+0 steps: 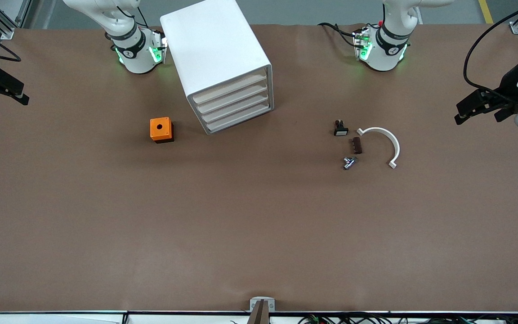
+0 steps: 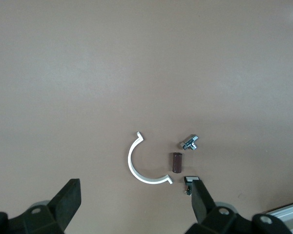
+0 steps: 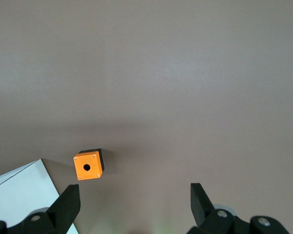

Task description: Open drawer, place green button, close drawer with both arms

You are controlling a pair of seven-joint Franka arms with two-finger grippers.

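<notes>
Drawer: one of four shallow white trays in tall white round-edged cabinet, all pushed in. Stood between both pincers, closer to right gripper. Button: tiny, shiny bluish body. Lay on brown table toward left gripper, beside curved white plastic clip, small brown block and black part with white face. Left gripper: hung spread, empty, over its table end. Right gripper: also spread, empty; orange cube with hole nearest it.
</notes>
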